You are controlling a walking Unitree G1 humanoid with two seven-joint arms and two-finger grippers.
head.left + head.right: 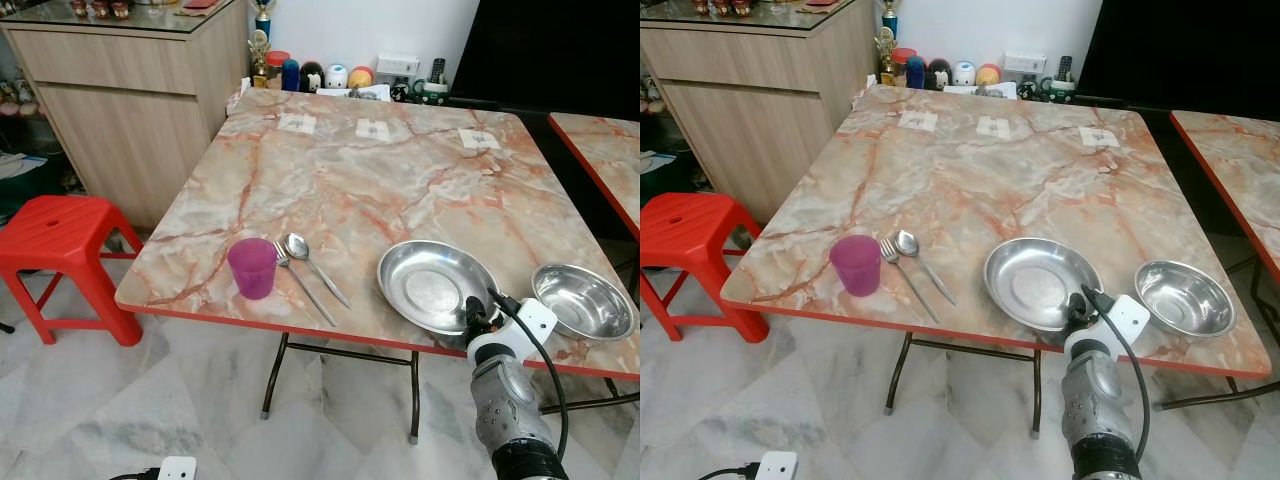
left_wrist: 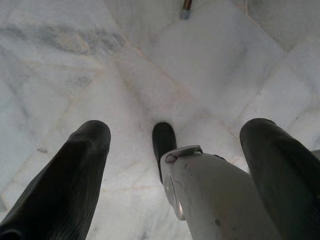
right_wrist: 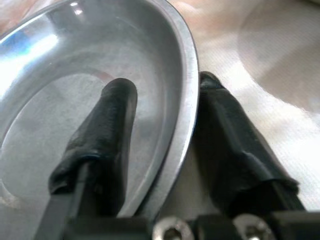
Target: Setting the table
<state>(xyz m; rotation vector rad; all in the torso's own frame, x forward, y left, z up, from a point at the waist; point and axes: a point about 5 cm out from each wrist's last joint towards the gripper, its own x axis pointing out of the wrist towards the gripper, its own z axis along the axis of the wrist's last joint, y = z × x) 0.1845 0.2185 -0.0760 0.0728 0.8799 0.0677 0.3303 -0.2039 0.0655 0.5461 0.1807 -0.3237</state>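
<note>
Plate, shiny shallow steel, rim seemingly pinched between right gripper fingers at table edge.

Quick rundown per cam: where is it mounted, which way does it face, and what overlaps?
Left eye: head, facing forward and down at the marble table; right arm at lower right.
Right eye: same head and scene; purple cup, fork, spoon, plate, bowl.
Left wrist: on the idle left arm, facing down at the floor between open left pincer fingers.
Right wrist: along the right pincer, fingers straddling the plate's rim.
Shared: both eyes and the right wrist see the plate.
</note>
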